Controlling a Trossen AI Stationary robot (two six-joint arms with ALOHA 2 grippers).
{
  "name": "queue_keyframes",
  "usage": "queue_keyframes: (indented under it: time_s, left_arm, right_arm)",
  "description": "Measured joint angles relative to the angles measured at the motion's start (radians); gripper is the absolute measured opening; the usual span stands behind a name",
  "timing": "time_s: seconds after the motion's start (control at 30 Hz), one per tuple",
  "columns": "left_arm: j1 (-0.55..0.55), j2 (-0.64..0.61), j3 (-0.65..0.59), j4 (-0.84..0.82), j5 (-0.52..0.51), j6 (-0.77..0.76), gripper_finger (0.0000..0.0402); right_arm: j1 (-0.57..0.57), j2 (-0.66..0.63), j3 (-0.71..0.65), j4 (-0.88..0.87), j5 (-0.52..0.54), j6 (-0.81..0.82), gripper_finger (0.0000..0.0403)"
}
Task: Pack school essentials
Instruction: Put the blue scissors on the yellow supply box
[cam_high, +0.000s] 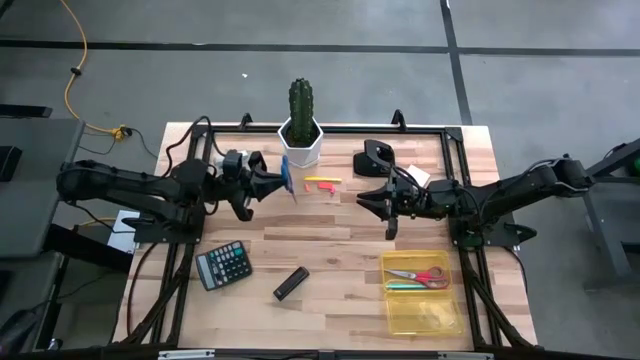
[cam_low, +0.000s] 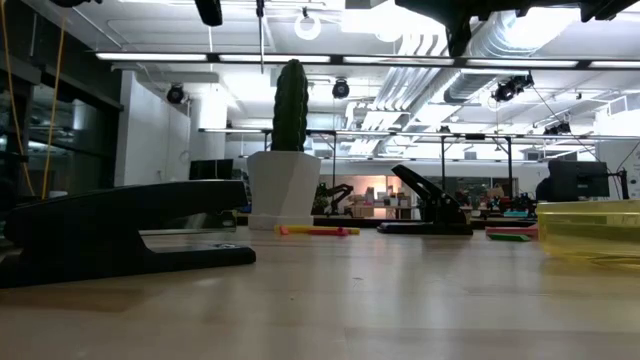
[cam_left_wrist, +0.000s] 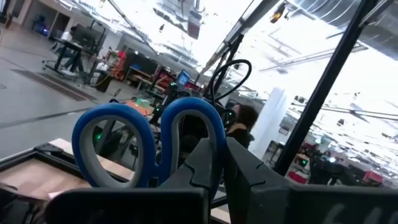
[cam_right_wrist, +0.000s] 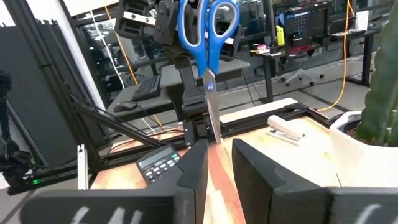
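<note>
We saw the left tool (cam_high: 268, 182) raised above the counter (cam_high: 330, 250), just left of the potted cactus (cam_high: 301, 120), its fingers pressed together on the blue-handled scissors (cam_high: 287, 176) — in the right wrist view those scissors (cam_right_wrist: 207, 37) hung handles up and blades pointing down, clear of the wood. The right tool (cam_high: 385, 203) hovered across from it near the middle of the counter, its own fingers (cam_right_wrist: 198, 165) slightly apart with nothing between them, aimed toward the hanging blades. Between the two arms, just right of the cactus pot, a yellow marker (cam_high: 322, 180) and a small red-pink item (cam_high: 324, 188) lay side by side on the wood. The yellow tray (cam_high: 421, 292) sat at the near right of the counter and already held the red-handled scissors (cam_high: 420, 275) and a green pen (cam_high: 412, 286) beside them. A black calculator (cam_high: 223, 264) and a black stapler (cam_high: 291, 283) rested at the near left — well apart from the tray — and a black hole punch (cam_high: 376, 158) stood at the far side, right of the cactus.
</note>
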Motion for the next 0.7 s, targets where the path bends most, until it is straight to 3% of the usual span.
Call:
queue_keyframes:
  time_s: [0.4,0.7]
  left_arm:
    - [0.001,0.0,0.0,-0.018,-0.001,-0.003,0.0001]
    - [0.007,0.108,0.04,0.023,0.005,-0.026,0.0001]
  right_arm:
    - [0.0,0.0,0.005,-0.028,-0.046,0.094,0.0067]
    - [-0.028,0.136,0.236,-0.348,-0.052,0.024,0.0067]
